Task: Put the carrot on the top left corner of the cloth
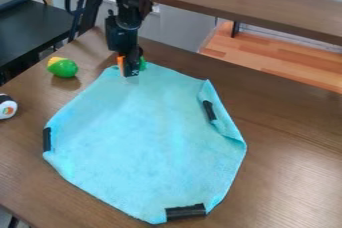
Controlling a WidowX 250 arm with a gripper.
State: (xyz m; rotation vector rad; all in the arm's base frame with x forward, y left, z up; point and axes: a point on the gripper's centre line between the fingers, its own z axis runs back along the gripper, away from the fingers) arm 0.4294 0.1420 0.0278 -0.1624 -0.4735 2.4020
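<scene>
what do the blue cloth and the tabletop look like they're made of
The cloth looks like soft, matte microfiber or terry, judging by its fuzzy surface and floppy folded edge. The tabletop seems to be wood or a wood-look laminate, brown with faint grain and a slight satin sheen.

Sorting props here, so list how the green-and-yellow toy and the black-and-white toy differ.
The green-and-yellow toy is rounded all over; the black-and-white toy has a flattish round face. The first is green with a yellow end; the second is black around white, with an orange patch mid-face. Both lie on the table, off the cloth.
</scene>
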